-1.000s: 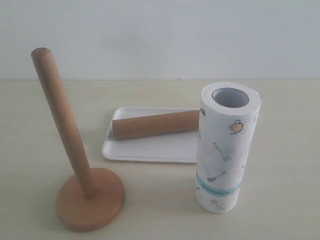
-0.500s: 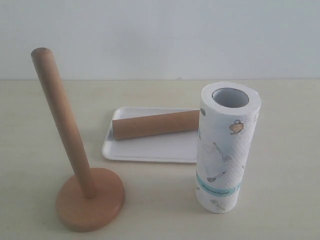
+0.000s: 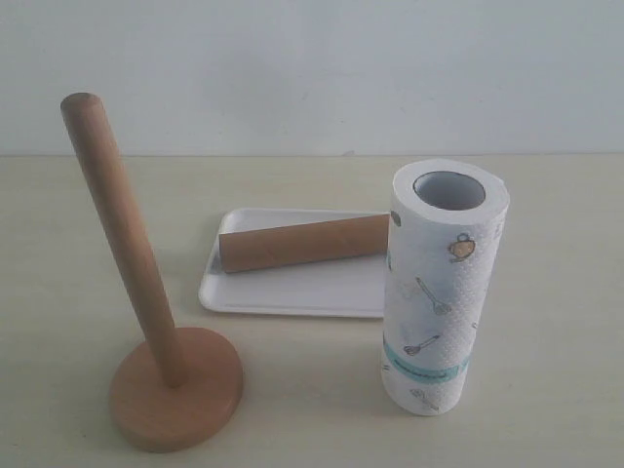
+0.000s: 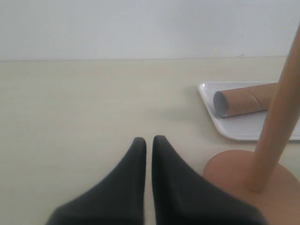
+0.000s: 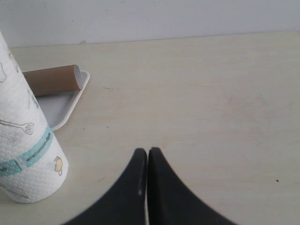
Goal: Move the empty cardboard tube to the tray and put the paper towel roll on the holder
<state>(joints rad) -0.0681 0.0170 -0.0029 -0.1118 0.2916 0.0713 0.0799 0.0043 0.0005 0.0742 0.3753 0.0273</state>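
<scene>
Two tools, left tool (image 4: 149, 139), right tool (image 5: 146, 150); both fully closed, holding nothing

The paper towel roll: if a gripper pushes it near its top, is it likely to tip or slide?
The paper towel roll stands upright, tall for its base, so a high push would probably tip it. Its embossed paper looks soft and may dent when squeezed.

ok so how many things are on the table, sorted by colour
brown: 2, the cardboard tube and the wooden holder
white: 2, the tray and the paper towel roll
total: 4
</scene>
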